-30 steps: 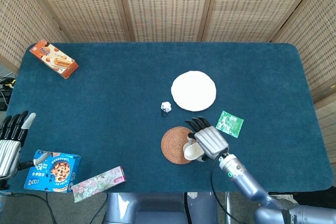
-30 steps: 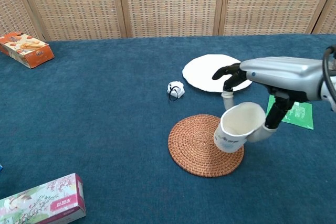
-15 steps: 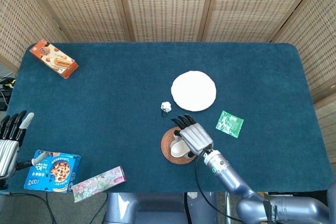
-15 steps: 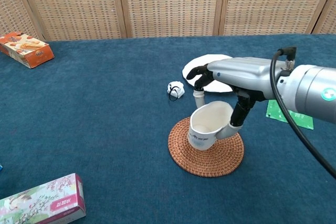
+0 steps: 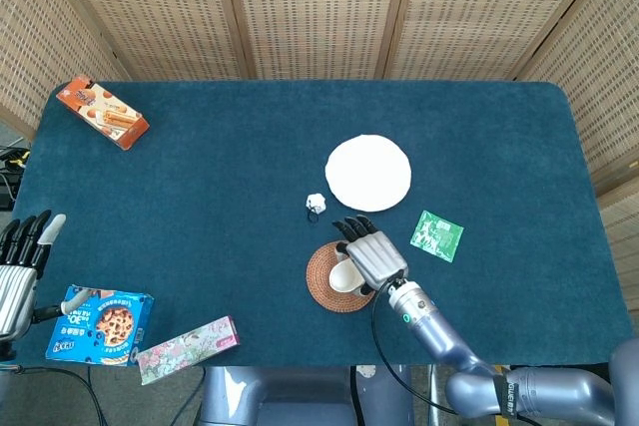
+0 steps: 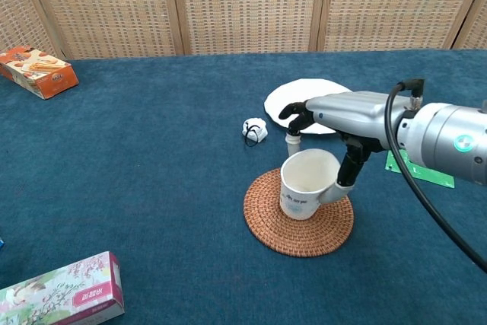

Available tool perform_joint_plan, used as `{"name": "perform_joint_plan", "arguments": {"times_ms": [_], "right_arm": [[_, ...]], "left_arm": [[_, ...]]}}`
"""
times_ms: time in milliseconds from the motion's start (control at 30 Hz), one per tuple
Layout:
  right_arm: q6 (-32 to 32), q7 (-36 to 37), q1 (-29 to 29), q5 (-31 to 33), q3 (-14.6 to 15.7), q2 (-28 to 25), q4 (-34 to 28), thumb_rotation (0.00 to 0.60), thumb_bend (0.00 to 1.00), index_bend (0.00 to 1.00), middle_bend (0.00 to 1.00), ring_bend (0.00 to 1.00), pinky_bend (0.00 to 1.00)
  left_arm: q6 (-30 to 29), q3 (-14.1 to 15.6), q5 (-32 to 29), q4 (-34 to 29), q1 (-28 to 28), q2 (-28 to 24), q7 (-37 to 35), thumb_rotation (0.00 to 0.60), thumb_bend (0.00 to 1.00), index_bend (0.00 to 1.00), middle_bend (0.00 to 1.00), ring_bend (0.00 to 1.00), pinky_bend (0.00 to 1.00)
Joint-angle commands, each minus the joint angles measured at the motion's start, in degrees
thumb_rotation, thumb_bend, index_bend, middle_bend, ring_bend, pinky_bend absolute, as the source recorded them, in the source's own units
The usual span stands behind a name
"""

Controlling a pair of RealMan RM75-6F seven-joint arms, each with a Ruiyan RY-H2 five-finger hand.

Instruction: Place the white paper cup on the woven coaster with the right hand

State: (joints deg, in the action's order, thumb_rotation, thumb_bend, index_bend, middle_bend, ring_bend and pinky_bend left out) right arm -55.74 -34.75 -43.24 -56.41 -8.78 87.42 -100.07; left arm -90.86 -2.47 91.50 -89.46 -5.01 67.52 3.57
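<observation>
The table is covered in blue cloth. Only the head view shows the left hand, at the table's left edge, fingers straight and apart, holding nothing. That view alone also shows the blue cookie box; its writing is too small to read. A white plate lies beyond the coaster. The right hand grips the cup, thumb against its side. The chest view shows the cup upright on the coaster, with small print I cannot read; from the head view the hand partly hides it.
</observation>
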Motion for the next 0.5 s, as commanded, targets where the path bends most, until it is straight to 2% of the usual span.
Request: {"name": "perform_joint_plan", "arguments": {"times_ms": [33, 167, 333, 500], "right_arm": [[-0.8, 0.3, 0.1, -0.5, 0.3, 0.2, 0.4, 0.6, 0.03, 0.23, 0.0, 0.0, 0.0], [-2.0, -0.2, 0.2, -0.9, 0.8, -0.2, 0.2, 0.6, 0.03, 0.11, 0.0, 0.0, 0.0], [-4.8, -0.8, 1.5, -2.3, 1.9, -2.2, -1.4, 0.6, 0.03, 0.09, 0.0, 0.0, 0.0], [-11.6, 0.7, 7.0, -7.0, 5.5, -8.3, -3.8, 0.6, 0.03, 0.09, 0.0, 0.0, 0.0]], "left_arm": [[0.0, 0.0, 0.0, 0.0, 0.0, 0.0, -0.1, 0.0, 0.08, 0.0, 0.0, 0.0, 0.0], [0.0, 0.0, -0.1, 0.1, 0.0, 0.0, 0.0, 0.0, 0.08, 0.0, 0.0, 0.0, 0.0], [0.0, 0.0, -0.1, 0.0, 0.0, 0.0, -0.1, 0.0, 0.08, 0.0, 0.0, 0.0, 0.0], [-0.1, 0.0, -0.1, 0.0, 0.1, -0.1, -0.2, 0.0, 0.08, 0.0, 0.0, 0.0, 0.0]]}}
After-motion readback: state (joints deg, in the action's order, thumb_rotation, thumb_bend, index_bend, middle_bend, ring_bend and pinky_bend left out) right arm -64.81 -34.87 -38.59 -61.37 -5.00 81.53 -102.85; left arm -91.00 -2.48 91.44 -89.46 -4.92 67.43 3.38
